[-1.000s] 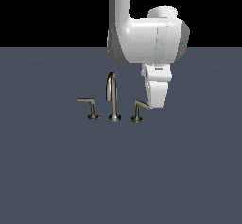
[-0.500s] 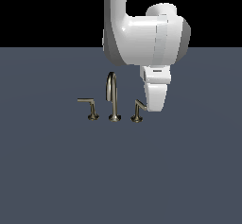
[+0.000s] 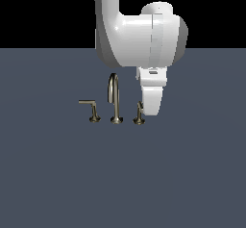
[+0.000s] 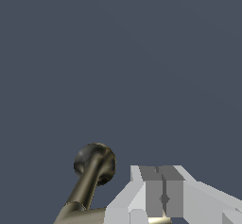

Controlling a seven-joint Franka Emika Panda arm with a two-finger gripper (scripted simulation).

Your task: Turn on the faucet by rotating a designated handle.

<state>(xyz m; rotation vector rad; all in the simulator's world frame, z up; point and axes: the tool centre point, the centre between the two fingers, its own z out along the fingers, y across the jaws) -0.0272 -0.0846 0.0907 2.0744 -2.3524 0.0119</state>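
Dark slate-blue worktop (image 3: 182, 174) runs flat under a black backdrop, bare except for the small fixture. Low beside the spout (image 3: 114, 97), on its exterior-view right, the end effector (image 3: 150, 110) has its white body covering only part of the handle's bar. In the wrist view the end effector (image 4: 163, 197) shows its two grey pads pressed together with only a thin seam between them, nothing pinched; the handle (image 4: 90, 180) lies just beside them, its bar seeming to touch the white finger body.

The faucet (image 3: 114, 104) stands mid-worktop: spout in the middle, the target lever on its exterior-view right, and the twin lever (image 3: 91, 109) on its other side, bar pointing away from the spout.

By my reading, the step in hand is the push itself: closed fingers set against the bar to sweep it round. The next move calls for a steady sideways arc about the lever's base, keeping contact low on the bar so it does not slip off.
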